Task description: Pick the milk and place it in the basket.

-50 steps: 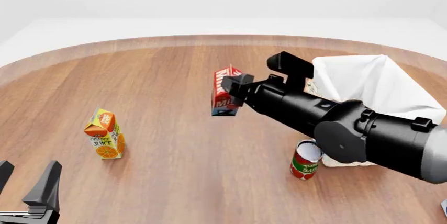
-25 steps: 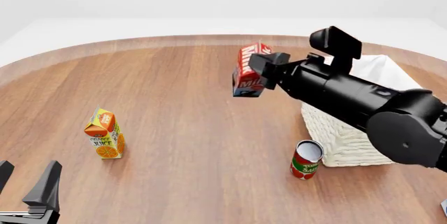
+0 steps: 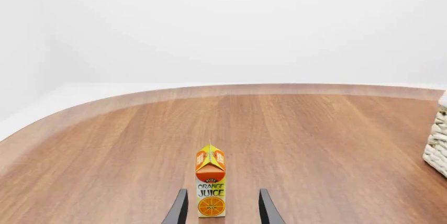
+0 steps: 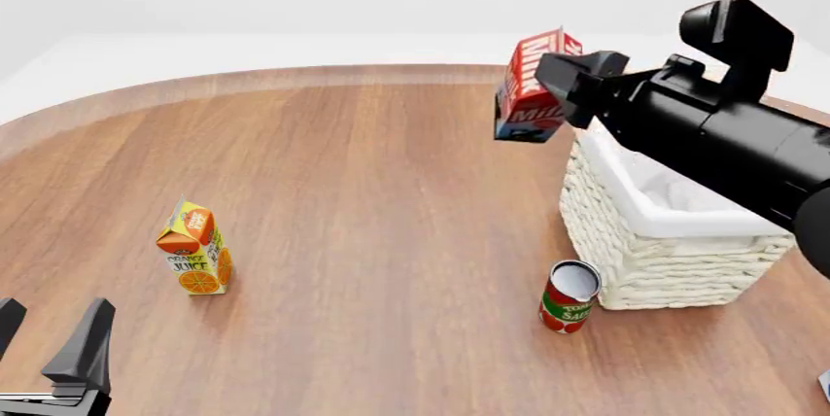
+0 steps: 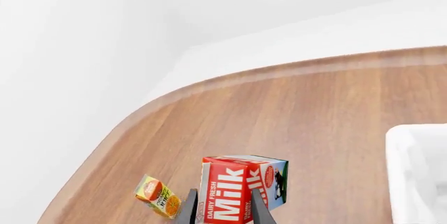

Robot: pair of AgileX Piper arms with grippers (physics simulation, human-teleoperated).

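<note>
The right gripper [image 4: 561, 86] has its fingers clamped on the milk [image 4: 532, 87], holding it tilted in the air just beside the basket [image 4: 648, 246], near its far left corner. The left gripper [image 4: 50, 350] rests low with fingers apart, facing the juice carton [image 4: 194, 249]; a can [image 4: 569, 296] stands near the basket.

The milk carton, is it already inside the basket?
No. The milk is held in the air by the right gripper, left of the basket.

We see bare table [image 4: 350, 192] between the juice carton [image 4: 196, 250] at near left and the basket [image 4: 655, 241] at right; a tomato can [image 4: 569, 296] stands just beside the basket's near-left corner.
</note>
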